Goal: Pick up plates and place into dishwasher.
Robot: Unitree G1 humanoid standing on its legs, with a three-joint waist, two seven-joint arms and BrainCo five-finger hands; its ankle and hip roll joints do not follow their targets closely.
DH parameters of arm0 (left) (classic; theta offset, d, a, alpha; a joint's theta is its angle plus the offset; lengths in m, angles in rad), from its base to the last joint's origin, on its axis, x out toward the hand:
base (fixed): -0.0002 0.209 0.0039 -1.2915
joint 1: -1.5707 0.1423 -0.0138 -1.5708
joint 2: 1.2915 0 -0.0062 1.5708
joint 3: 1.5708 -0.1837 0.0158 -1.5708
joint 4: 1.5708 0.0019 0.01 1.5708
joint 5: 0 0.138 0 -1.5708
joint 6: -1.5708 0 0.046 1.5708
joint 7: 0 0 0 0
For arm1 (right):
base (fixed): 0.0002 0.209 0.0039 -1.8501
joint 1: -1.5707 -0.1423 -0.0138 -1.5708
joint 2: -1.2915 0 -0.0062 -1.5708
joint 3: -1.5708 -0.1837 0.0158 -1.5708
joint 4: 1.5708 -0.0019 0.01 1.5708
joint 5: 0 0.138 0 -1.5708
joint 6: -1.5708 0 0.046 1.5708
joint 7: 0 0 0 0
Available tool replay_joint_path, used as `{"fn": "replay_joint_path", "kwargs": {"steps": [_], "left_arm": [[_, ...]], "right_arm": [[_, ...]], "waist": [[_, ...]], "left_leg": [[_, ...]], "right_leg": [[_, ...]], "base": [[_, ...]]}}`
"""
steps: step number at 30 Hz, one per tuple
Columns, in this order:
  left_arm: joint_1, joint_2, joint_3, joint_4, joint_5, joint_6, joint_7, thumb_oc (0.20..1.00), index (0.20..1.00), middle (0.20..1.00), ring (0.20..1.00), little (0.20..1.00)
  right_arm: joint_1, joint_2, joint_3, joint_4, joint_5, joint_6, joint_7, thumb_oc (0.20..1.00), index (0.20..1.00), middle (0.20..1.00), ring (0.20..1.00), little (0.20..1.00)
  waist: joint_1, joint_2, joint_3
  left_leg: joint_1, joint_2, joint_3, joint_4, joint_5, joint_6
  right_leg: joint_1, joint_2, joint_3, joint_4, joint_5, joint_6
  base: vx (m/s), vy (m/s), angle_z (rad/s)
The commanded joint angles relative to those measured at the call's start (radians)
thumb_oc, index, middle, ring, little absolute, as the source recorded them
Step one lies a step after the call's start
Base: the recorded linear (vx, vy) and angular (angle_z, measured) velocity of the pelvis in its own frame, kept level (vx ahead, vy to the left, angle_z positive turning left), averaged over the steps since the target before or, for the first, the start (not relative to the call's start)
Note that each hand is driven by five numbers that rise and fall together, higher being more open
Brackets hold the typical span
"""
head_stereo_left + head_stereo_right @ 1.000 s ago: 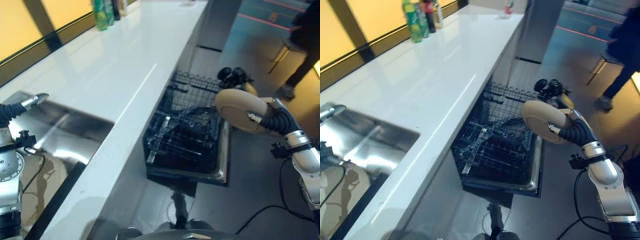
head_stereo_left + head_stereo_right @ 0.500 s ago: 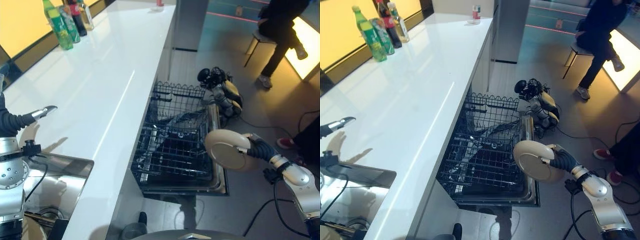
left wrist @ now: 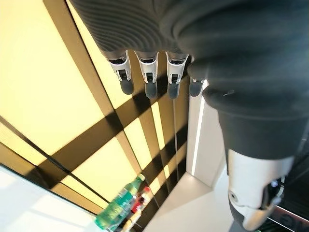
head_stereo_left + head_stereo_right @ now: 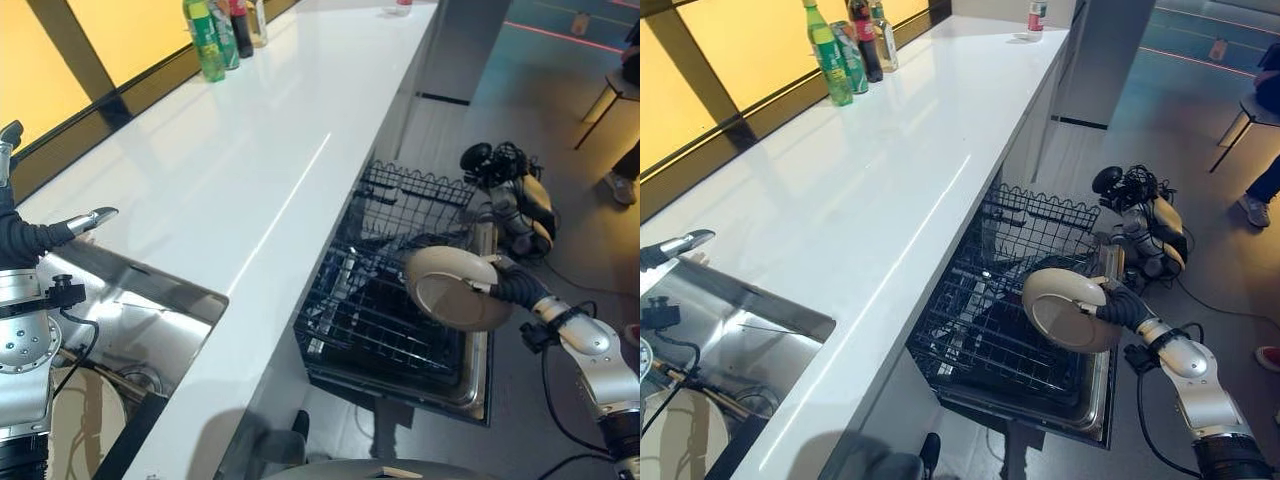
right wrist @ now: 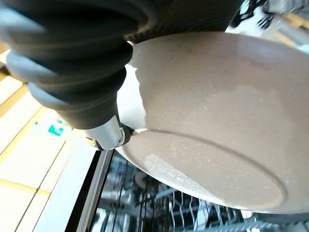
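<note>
Right hand (image 4: 1124, 306) clenched on rim of beige plate (image 4: 1064, 309), plate tilted on edge above pulled-out dishwasher rack (image 4: 992, 330). Left hand (image 3: 153, 72) relaxed, fingers straight, holding nothing, raised over sink (image 4: 150, 310) beside white desk (image 4: 270, 140).

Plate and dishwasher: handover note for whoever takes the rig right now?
Right hand is shut on the beige plate, holding it on edge above the pulled-out dishwasher rack.
Left hand is open and idle above the sink.
Done: plate picked up and brought to the rack.
Left: lower it into the rack, let go, then check the sink for more plates.
</note>
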Motion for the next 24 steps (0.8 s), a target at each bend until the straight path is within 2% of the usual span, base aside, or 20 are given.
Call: {"fn": "replay_joint_path", "kwargs": {"steps": [1,12,15,24], "left_arm": [[-0.013,0.062,-0.017,-0.024,-0.024,-0.035,0.000,1.000,1.000,1.000,1.000,1.000],[0.006,0.055,-0.007,-0.021,-0.040,-0.048,-0.045,1.000,1.000,1.000,1.000,1.000],[0.009,0.062,-0.016,-0.028,-0.044,-0.040,-0.043,1.000,1.000,1.000,1.000,1.000],[0.005,0.049,-0.055,-0.048,-0.029,-0.028,-0.016,1.000,1.000,1.000,1.000,1.000]], "right_arm": [[-0.112,-0.027,0.032,-0.034,0.121,-0.054,0.004,0.200,0.200,0.200,0.200,0.200],[-0.071,0.053,0.109,0.033,0.122,-0.001,0.051,0.200,0.200,0.200,0.200,0.200],[-0.056,0.058,0.133,0.075,0.125,-0.012,0.055,0.200,0.200,0.200,0.200,0.200],[-0.027,0.097,0.192,0.177,0.107,0.029,0.065,0.200,0.200,0.200,0.200,0.200]], "waist": [[0.018,0.021,-0.070],[0.047,0.027,-0.066],[0.048,0.033,-0.057],[0.046,0.055,-0.026]], "left_leg": [[-0.037,0.057,-0.008,0.053,-0.033,-0.050],[-0.054,0.053,-0.040,0.070,-0.025,-0.056],[-0.063,0.051,-0.045,0.080,-0.022,-0.059],[-0.087,0.037,-0.056,0.097,-0.018,-0.064]], "right_leg": [[-0.080,-0.050,-0.011,0.133,-0.006,0.017],[-0.067,-0.048,-0.032,0.146,-0.017,0.010],[-0.067,-0.051,-0.035,0.149,-0.015,0.009],[-0.073,-0.065,-0.035,0.153,-0.013,0.012]], "base": [[0.03,0.009,0.15],[0.04,0.014,0.11],[0.03,0.008,0.05],[0.01,0.027,0.05]]}}
